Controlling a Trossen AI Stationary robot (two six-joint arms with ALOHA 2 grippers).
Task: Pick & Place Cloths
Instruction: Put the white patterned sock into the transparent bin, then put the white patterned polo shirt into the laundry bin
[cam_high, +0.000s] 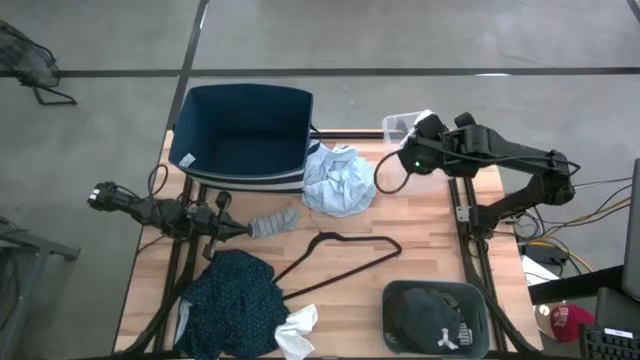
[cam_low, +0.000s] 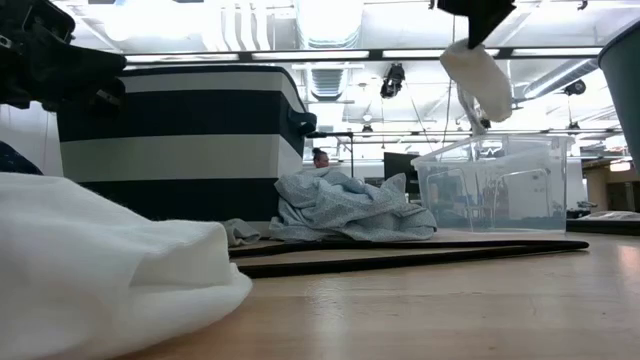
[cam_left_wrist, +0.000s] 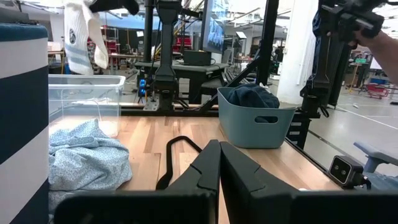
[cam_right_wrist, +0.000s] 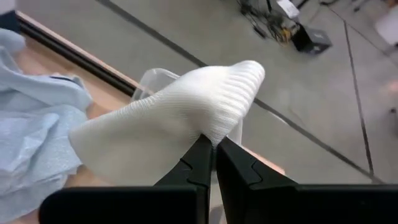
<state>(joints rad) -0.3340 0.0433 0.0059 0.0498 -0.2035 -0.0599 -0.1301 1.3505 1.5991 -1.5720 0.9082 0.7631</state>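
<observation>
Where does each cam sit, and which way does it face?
High: overhead, straight down; both arms, navy bin.
Low: tabletop height, level across; blue shirt.
Left wrist: past shut left pincer toward teal tub.
Right wrist: right pincer gripping white sock.
Shared: sock over clear box.

a ribbed white sock (cam_right_wrist: 180, 115) hangs limp, pinched in the right gripper (cam_right_wrist: 210, 152). the crumpled pale blue shirt (cam_high: 338, 180) lies just beside that gripper. a grey sock (cam_high: 275, 222) lies flat at the left gripper (cam_high: 238, 229).
</observation>
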